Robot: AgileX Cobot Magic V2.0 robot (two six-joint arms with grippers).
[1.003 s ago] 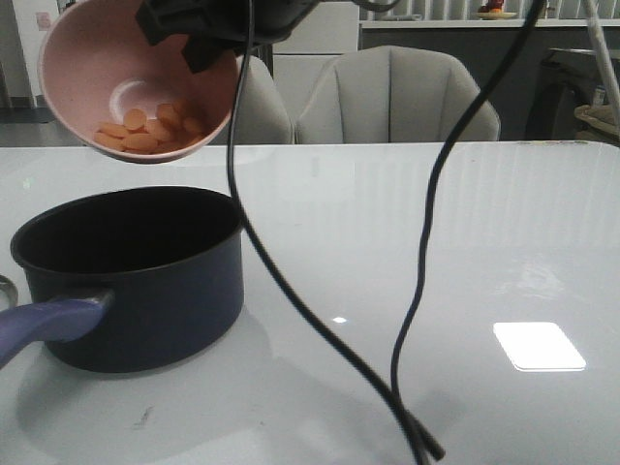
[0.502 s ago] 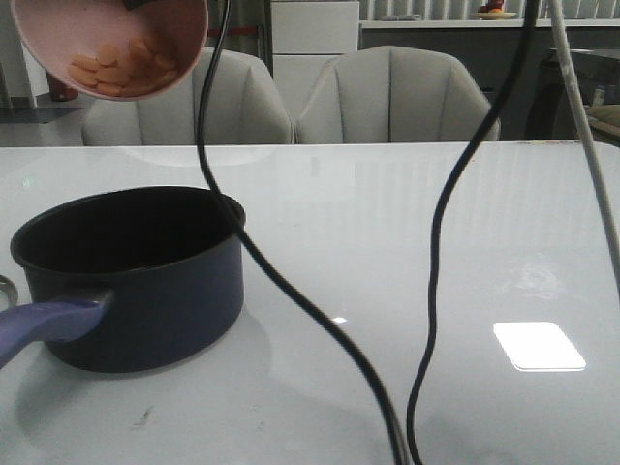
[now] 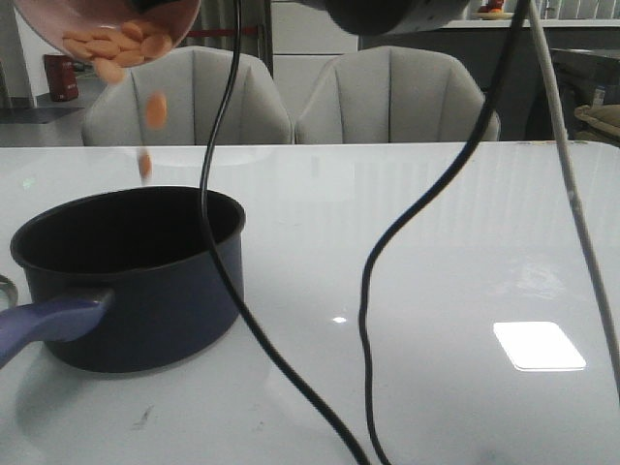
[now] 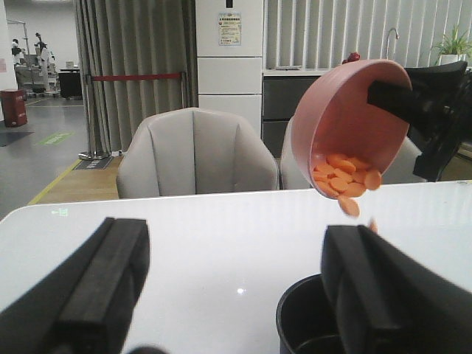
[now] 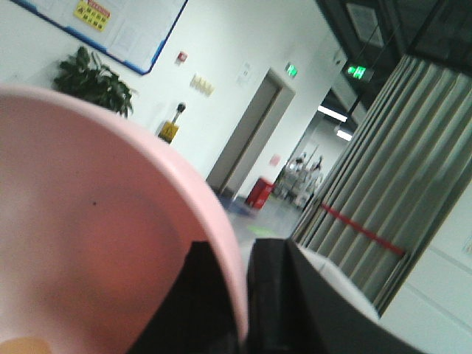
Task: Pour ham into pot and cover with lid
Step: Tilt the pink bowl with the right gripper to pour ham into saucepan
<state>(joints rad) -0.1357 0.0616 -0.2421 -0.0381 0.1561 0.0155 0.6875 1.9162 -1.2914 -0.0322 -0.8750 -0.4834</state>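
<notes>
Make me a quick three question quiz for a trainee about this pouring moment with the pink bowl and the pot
1. True or false: some ham slices are in mid-air between the pink bowl and the pot.
2. Which gripper grips the bowl's rim? A) left B) right C) neither
3. Fill in: the left gripper is ____, holding nothing.

Key
1. True: two slices are falling above the pot's mouth, and more lie at the tilted bowl's lip.
2. B: the right gripper pinches the rim, one finger inside the bowl and one outside.
3. Open: its fingers stand wide apart, with the table showing between them.
</notes>
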